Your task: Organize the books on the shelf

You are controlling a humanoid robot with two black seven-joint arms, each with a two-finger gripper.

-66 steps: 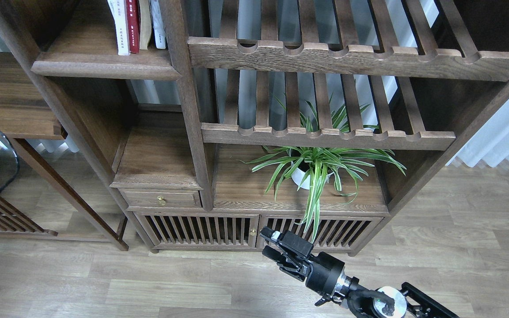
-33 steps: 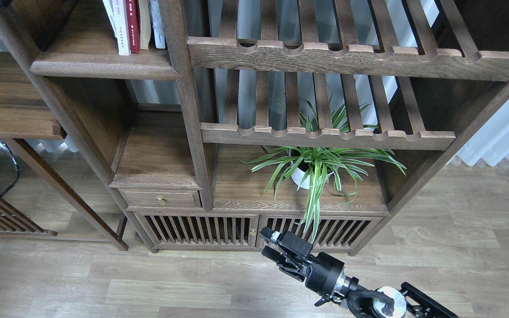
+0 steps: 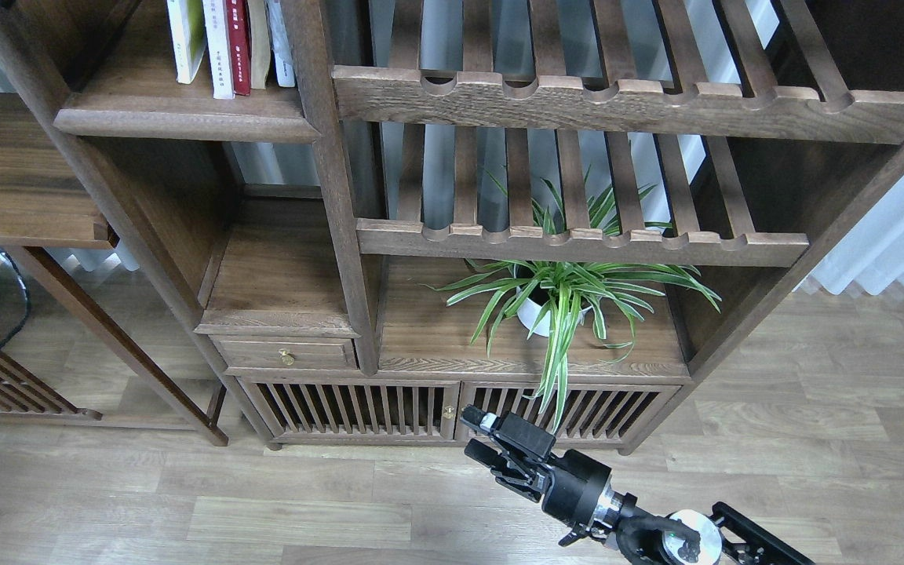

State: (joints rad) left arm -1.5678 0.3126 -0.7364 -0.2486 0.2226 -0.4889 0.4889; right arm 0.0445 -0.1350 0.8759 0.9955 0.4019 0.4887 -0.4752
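Leftmost white book (image 3: 184, 43) had shifted left, apart from the other books (image 3: 236, 47), all upright on the shelf (image 3: 185, 118) upper left, right hand (image 3: 477, 436) low over the floor (image 3: 264, 502), fingers wide open, empty, spider plant (image 3: 570, 302) just above.

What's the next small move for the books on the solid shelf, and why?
Probably nudge the leftmost white and yellow-green book rightward until it stands against the white-spined book. It leans apart from the row on the solid dark-brown wooden shelf, a gap showing between them. The right pincer is low by the cabinet doors, so it probably suits the left arm, out of view.
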